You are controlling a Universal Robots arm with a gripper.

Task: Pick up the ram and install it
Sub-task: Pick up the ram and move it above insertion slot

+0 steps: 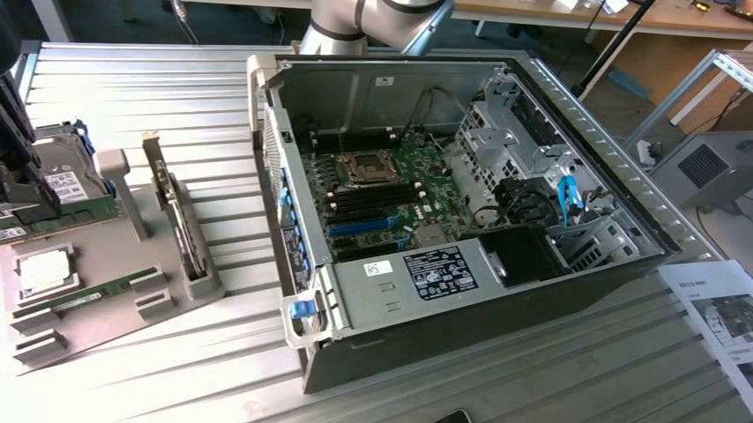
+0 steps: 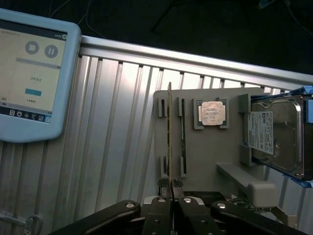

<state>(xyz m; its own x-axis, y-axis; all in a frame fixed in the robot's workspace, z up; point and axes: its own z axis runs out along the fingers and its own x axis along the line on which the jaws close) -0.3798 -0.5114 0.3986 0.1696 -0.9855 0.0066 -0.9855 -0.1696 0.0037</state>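
Note:
My gripper is shut on the middle of a ram, a thin green stick seen edge-on in the wrist view. It reaches out over the grey holder tray. A second ram sits in its slot in that tray, just beside the held one. In the exterior view the tray lies at the left, apart from the open computer case. Inside the case the motherboard shows long black memory slots near the CPU socket.
The tray also carries a square silvery CPU, a hard drive and an upright expansion card. A pale blue touchscreen pendant lies beside the tray on the ribbed metal table. Paper sheets lie right of the case.

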